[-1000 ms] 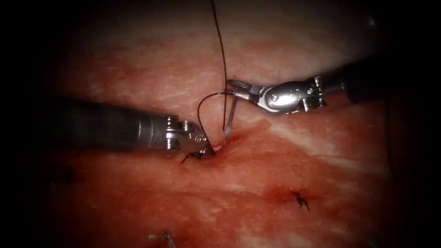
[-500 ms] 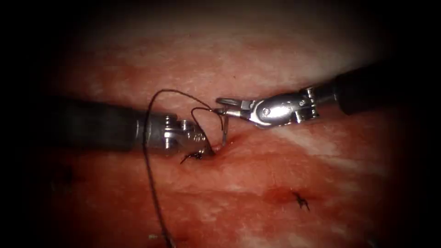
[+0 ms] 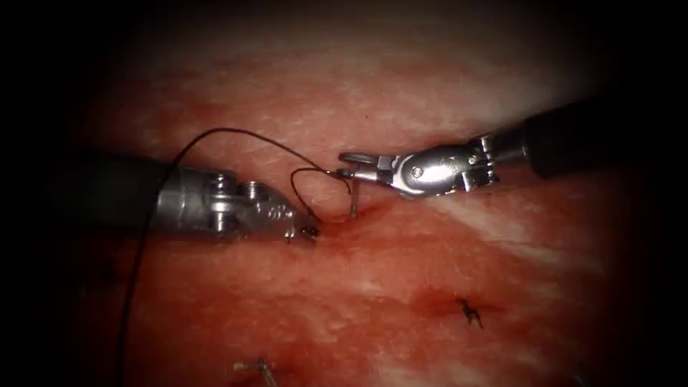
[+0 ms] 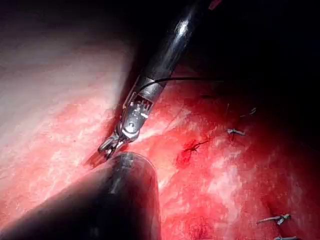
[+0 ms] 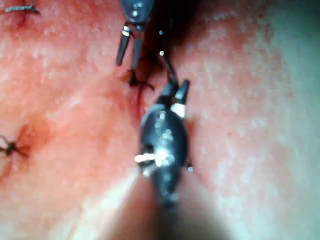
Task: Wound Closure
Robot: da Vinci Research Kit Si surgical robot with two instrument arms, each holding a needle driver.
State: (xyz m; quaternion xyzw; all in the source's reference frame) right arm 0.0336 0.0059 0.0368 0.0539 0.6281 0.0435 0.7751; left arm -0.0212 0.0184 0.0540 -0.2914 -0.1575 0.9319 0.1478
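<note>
My right tool [image 3: 345, 165] comes in from the right, its jaws shut on the tail end of the curved needle [image 3: 354, 197]. The needle hangs steeply down from the jaws, its point in the tissue [image 3: 373, 86] at the cut, just right of a dark knotted stitch [image 3: 309, 231]. My left tool [image 3: 301, 223] lies low on the left with its tips beside that knot. In the right wrist view the left tool [image 5: 128, 50] is open and holds nothing. Black thread [image 3: 236, 132] runs from the needle's tail in a small loop, arcs left over the left shaft and falls away.
Tied stitches with cut ends sit lower on the tissue, one to the right [image 3: 469, 312] and one near the front edge [image 3: 258, 369]. Red fluid wets the tissue around the cut. In the left wrist view the right tool [image 4: 107, 147] is just beyond my own dark shaft [image 4: 115, 200].
The thread that ran up out of view has dropped left over the left shaft. The left tool has drawn back left from the cut. The right tool has shifted slightly left and lower with the needle.
</note>
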